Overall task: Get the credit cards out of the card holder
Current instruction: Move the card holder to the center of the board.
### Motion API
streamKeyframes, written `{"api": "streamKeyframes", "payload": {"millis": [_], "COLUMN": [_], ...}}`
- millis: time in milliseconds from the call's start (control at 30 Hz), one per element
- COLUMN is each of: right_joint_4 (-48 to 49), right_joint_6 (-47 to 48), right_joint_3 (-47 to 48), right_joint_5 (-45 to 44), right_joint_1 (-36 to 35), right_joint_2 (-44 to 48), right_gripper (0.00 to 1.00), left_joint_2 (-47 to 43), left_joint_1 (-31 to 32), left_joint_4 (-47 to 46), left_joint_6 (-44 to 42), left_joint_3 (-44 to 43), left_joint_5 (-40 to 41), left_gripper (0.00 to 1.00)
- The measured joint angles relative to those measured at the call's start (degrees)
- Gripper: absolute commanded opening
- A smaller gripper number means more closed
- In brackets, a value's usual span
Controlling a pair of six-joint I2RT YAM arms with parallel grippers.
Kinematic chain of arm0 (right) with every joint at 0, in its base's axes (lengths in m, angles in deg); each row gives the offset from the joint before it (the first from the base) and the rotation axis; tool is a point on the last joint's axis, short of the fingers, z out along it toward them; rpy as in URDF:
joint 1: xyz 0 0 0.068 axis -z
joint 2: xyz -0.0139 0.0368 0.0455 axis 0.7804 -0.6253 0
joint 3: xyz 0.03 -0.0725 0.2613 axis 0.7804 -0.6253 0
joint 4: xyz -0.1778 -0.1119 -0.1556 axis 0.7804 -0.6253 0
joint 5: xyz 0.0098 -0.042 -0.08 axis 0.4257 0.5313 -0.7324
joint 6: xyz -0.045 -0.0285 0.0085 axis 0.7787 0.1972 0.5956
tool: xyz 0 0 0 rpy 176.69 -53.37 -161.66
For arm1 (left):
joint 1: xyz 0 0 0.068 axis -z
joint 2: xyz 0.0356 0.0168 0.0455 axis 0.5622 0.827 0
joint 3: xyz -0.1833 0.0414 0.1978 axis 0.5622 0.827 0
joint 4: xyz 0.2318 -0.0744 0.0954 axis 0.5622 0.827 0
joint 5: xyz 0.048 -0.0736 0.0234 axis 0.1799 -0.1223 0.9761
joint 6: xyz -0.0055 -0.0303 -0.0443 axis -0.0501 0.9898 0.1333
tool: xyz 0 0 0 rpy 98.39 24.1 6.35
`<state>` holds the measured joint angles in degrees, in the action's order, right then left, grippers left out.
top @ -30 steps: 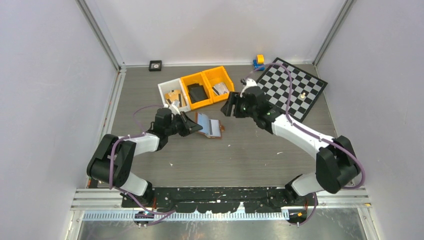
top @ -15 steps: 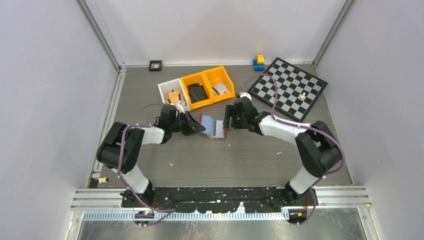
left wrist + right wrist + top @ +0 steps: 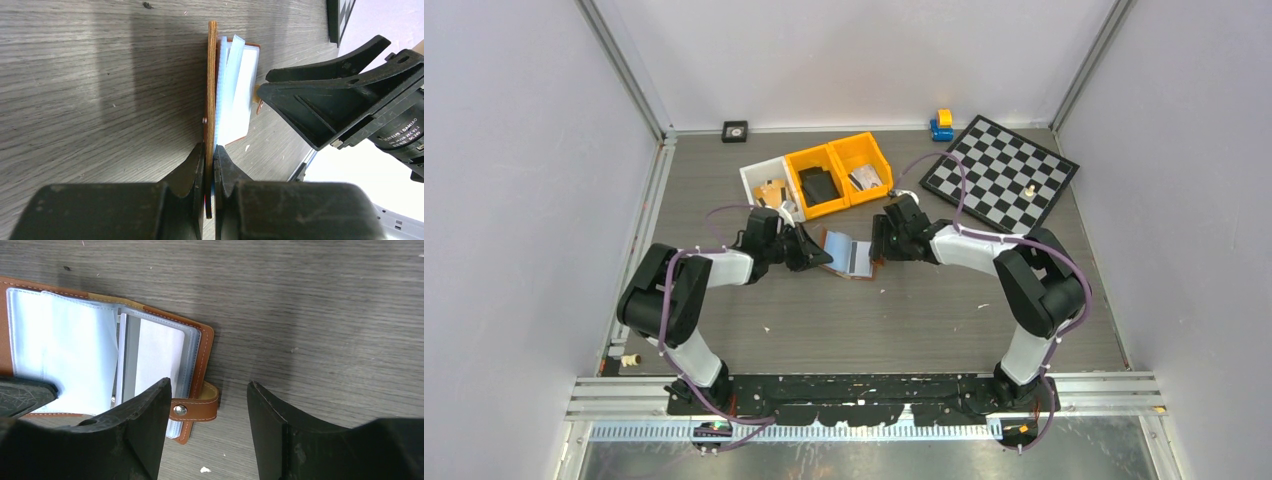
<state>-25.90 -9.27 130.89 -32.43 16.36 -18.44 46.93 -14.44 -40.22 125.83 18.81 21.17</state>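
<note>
Card holder [image 3: 848,256] lies open betw. both arms. L gripper [image 3: 210,151] clamped tight on its brown cover edge. R gripper [image 3: 208,389] wide open, empty, straddling snap tab [image 3: 194,409]; cards [image 3: 155,357] in sleeves.

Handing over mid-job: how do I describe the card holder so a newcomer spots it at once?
Find the row of three bins at the back of the table. Just in front of them sits the card holder, open, one cover pinched by the left gripper. It is brown with pale blue sleeves and a snap strap, unlike the black wallet in the middle one.
</note>
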Motion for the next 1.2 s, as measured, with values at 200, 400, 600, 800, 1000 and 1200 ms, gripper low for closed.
{"api": "streamKeyframes", "payload": {"millis": [200,400,600,800,1000,1200], "right_joint_4": [0.13,0.42,0.39,0.39,0.50,1.42], "right_joint_6": [-1.25,-2.49,-2.78,-3.17,-2.51,-2.32], "right_joint_3": [0.11,0.57,0.66,0.66,-0.11,-1.07], "right_joint_5": [2.56,5.07,5.51,5.46,3.74,3.72], "right_joint_1": [0.00,0.00,0.00,0.00,0.00,-0.48], "right_joint_2": [-0.46,-0.46,-0.46,-0.42,2.25,5.01], "right_gripper": [0.27,0.01,0.03,0.57,0.83,0.85], "left_joint_2": [-0.83,-3.91,-7.69,-12.31,-19.47,-22.56], "left_joint_1": [0.09,0.13,0.13,0.13,0.17,0.50], "left_joint_4": [2.19,6.29,7.17,7.67,8.85,8.72], "left_joint_6": [-1.22,-2.93,-3.34,-4.44,-5.75,-6.05], "left_joint_3": [-0.15,-0.17,0.31,0.96,3.41,4.46], "left_joint_5": [1.77,5.29,7.41,9.53,12.96,14.19], "left_gripper": [0.08,0.38,0.48,0.50,0.50,0.55]}}
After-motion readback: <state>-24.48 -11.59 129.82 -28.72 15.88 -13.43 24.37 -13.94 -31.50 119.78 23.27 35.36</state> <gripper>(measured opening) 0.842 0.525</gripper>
